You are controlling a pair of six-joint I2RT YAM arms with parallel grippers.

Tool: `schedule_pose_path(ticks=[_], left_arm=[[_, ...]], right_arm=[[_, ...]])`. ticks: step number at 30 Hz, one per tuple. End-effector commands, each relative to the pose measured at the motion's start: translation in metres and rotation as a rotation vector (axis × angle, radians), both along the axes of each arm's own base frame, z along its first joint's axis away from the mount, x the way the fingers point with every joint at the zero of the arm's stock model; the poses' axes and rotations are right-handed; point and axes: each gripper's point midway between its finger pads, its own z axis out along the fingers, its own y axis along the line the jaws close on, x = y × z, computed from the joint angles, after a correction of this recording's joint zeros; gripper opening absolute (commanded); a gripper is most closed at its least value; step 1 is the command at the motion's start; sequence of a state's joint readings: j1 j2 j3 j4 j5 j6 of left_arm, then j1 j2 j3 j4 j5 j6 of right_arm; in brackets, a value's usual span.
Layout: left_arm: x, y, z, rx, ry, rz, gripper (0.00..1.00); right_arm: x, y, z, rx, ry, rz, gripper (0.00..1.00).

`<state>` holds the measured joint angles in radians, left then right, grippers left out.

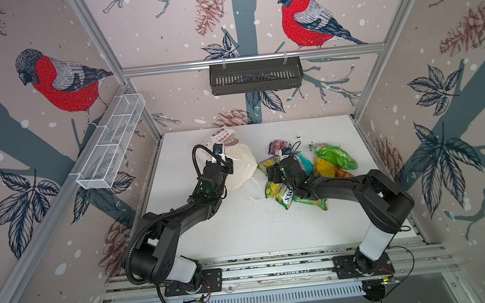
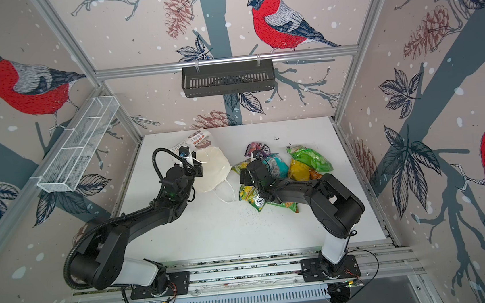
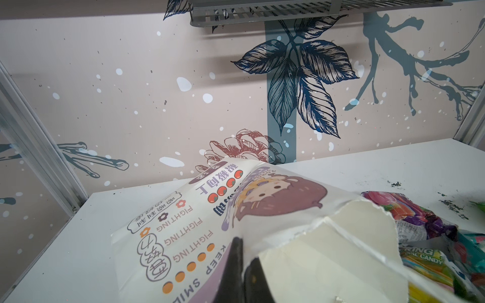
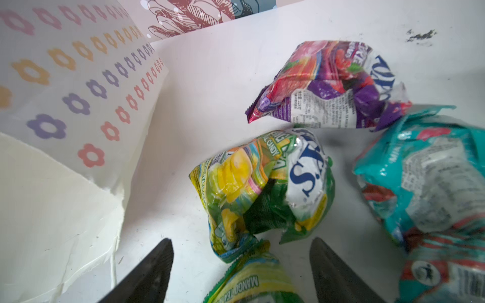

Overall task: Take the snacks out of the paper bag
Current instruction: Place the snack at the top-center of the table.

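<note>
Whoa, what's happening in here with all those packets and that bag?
Two robot arms are emptying a paper bag of snacks. The left arm has its jaws shut on the bag's rim, holding it on its side on the table. The right arm hovers with jaws open over a green-yellow packet in the pile lying beside the bag. Whether anything is left inside, I cannot tell.

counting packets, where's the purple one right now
In a top view the purple packet lies on the table right of the paper bag, just behind the teal packet.
</note>
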<state>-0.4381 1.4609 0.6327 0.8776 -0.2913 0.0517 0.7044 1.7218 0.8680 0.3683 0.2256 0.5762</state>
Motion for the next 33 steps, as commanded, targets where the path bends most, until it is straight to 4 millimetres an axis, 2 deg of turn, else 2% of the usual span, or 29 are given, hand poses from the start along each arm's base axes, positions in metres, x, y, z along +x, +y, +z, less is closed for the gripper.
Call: schedule_pose_path(ticks=[1,11,16,20,21,22,24,27,33], left_arm=[[0.0,0.003,0.012,-0.03,-0.044,0.01,0.0],[0.014,-0.009,0.002,-0.052,0.012,-0.014,0.0],[0.016,-0.018,0.006,-0.081,0.032,-0.057,0.32],[0.013,-0.019,0.007,-0.084,0.031,-0.063,0.48],[0.012,-0.019,0.007,-0.082,0.029,-0.063,0.62],[0.011,-0.019,0.007,-0.079,0.028,-0.064,0.69],[0.009,-0.02,0.007,-0.073,0.025,-0.069,0.76],[0.004,-0.02,0.011,-0.067,0.015,-0.059,0.98],[-0.009,-0.017,0.022,-0.038,-0.023,-0.029,0.98]], right_arm=[[0.002,-0.005,0.016,0.016,-0.046,-0.037,0.86],[-0.014,-0.024,0.068,0.037,-0.187,-0.094,0.91],[-0.021,-0.031,0.085,0.043,-0.248,-0.113,0.93],[-0.025,-0.035,0.094,0.045,-0.277,-0.119,0.95],[-0.025,-0.035,0.096,0.04,-0.283,-0.119,0.96],[-0.026,-0.036,0.097,0.037,-0.287,-0.12,0.97],[-0.028,-0.038,0.099,0.029,-0.294,-0.129,0.97],[-0.031,-0.045,0.103,0.024,-0.32,-0.146,0.99],[-0.038,-0.072,0.113,-0.011,-0.393,-0.224,1.0]])
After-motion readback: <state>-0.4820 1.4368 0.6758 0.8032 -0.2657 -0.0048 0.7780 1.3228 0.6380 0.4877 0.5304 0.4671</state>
